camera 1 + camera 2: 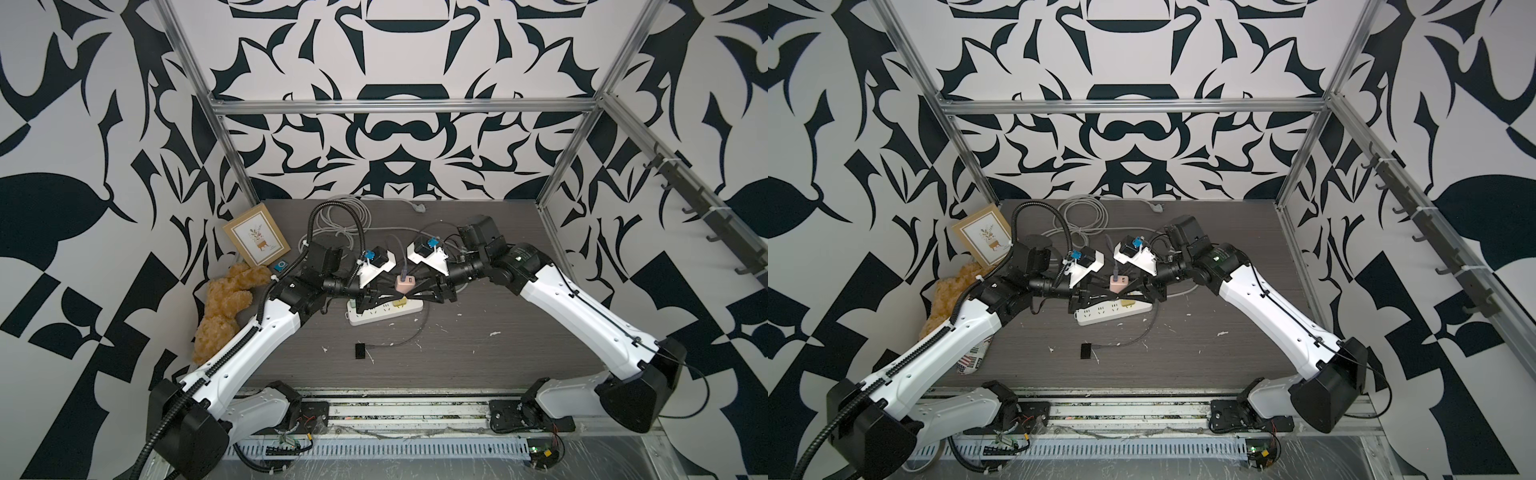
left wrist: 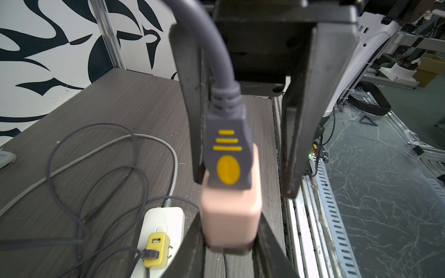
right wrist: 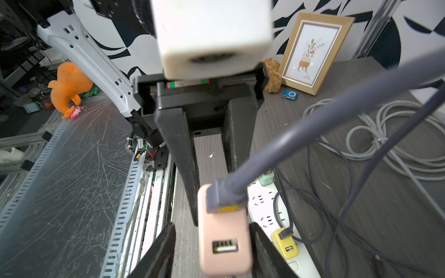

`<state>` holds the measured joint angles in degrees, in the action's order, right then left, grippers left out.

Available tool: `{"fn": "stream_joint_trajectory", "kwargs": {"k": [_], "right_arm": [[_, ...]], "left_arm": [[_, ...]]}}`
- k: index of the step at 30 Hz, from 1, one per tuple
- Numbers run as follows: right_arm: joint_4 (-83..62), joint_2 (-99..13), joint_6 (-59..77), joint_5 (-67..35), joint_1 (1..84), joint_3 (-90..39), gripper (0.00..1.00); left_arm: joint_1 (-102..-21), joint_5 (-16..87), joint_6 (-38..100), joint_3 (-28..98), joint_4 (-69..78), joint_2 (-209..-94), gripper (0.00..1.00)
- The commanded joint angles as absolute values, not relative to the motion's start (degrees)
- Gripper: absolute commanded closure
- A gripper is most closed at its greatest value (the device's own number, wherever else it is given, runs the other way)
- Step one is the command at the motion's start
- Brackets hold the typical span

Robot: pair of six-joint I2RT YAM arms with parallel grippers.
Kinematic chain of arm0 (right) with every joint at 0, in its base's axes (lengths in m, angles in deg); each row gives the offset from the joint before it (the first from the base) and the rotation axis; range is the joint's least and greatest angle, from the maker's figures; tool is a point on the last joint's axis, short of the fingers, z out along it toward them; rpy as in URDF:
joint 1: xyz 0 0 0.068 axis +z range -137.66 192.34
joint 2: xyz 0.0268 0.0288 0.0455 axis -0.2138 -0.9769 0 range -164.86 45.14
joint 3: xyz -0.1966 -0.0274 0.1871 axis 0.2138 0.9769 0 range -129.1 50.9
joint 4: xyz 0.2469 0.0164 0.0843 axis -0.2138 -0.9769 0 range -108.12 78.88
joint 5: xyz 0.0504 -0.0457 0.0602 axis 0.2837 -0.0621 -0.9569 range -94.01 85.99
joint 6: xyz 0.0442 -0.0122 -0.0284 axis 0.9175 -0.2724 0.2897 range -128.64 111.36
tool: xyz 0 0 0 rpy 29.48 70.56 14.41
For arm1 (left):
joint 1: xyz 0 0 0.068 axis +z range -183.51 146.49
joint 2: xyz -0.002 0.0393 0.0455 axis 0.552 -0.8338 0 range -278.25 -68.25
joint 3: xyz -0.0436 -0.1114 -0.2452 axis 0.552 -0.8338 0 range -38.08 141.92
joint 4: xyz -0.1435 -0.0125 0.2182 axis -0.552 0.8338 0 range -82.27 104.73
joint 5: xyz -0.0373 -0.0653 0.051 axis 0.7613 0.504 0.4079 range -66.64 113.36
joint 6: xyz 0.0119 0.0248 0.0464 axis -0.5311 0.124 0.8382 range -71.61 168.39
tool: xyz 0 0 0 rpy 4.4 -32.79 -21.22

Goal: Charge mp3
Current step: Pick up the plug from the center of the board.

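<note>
The left gripper point(image 2: 231, 228) is clamped on the pink charger point(image 2: 228, 216), steadying it above the power strip point(image 1: 374, 316) for cable insertion. The right gripper point(image 2: 244, 184) has its fingers apart around the seated grey plug point(image 2: 227, 149). The mp3 point(image 1: 279, 266) lies beside the picture frame point(image 1: 257, 233), apparently unconnected and well apart from both grippers.

We stretch our left arm point(image 1: 266, 328) and right arm point(image 1: 582, 311) inward, tips meeting; our left gripper point(image 2: 230, 221) jaws clamped, right gripper point(image 3: 212, 228) jaws parted.
</note>
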<state>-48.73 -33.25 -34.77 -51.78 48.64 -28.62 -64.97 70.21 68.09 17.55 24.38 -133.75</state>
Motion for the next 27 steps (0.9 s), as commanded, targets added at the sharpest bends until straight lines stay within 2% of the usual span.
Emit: {"fn": "stream_joint_trajectory", "kwargs": {"k": [1, 9, 17, 27], "right_arm": [[-52.36, -34.49, -37.96, -52.37, 48.14, -33.3, 0.47], [-60.23, -38.56, -40.95, -54.11, 48.17, -38.0, 0.5], [-61.8, -40.55, -41.86, -55.01, 48.12, -40.35, 0.51], [-63.93, -42.29, -42.19, -55.9, 48.24, -42.25, 0.59]], "left_arm": [[-64.79, 69.86, 71.33, 19.68, 27.48, -133.95, 0.96], [-64.75, 69.4, 74.23, 21.0, 30.08, -134.48, 0.97], [-64.8, 70.45, 75.02, 21.93, 30.85, -135.57, 0.97], [-64.75, 70.49, 76.42, 23.08, 32.25, -136.93, 0.98]]}}
